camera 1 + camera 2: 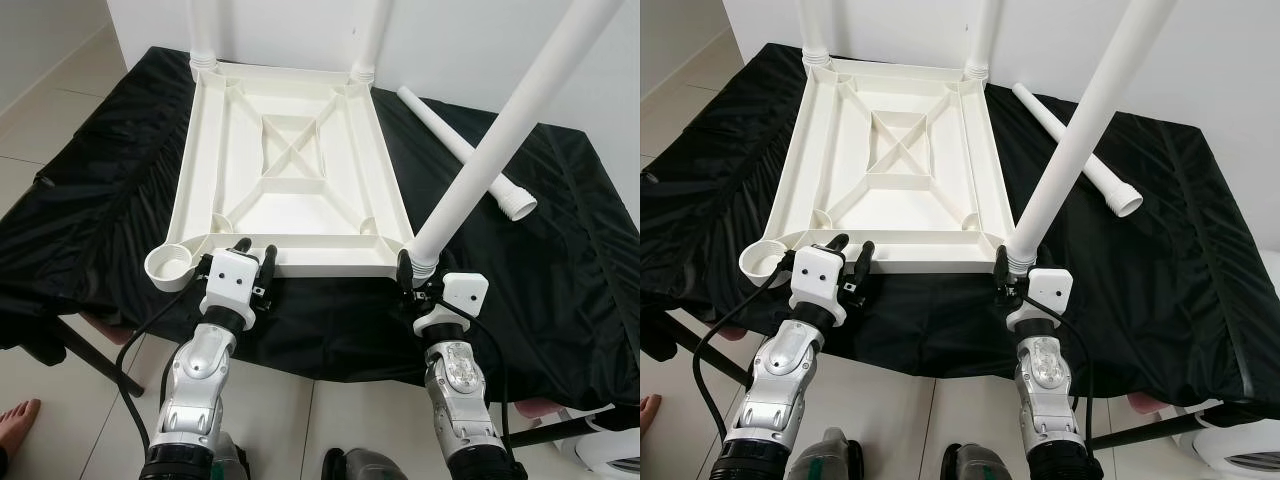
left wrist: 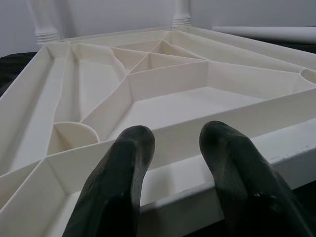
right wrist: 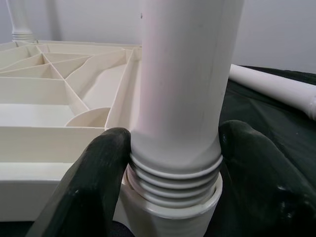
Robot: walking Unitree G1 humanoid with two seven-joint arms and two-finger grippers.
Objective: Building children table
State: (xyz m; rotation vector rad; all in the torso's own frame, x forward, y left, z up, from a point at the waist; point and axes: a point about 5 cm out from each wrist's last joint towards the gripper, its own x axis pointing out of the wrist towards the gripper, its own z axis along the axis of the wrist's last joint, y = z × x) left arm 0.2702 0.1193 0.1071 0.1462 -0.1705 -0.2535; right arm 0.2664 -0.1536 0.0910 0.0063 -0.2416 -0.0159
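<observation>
Right gripper (image 1: pixel 417 277) clamps a leg (image 1: pixel 505 129) at upturned tabletop (image 1: pixel 290 170); left gripper (image 1: pixel 254 254) spread; spare leg (image 1: pixel 465 150) lies far right on black cloth (image 1: pixel 560 260).

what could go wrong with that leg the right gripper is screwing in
The table leg stands nearly upright while the right gripper clamps its threaded end, threads still exposed above the corner socket; it may cross-thread or jam. The left gripper only rests open at the edge of the upturned tabletop, so the top may slide on the black cloth.
</observation>
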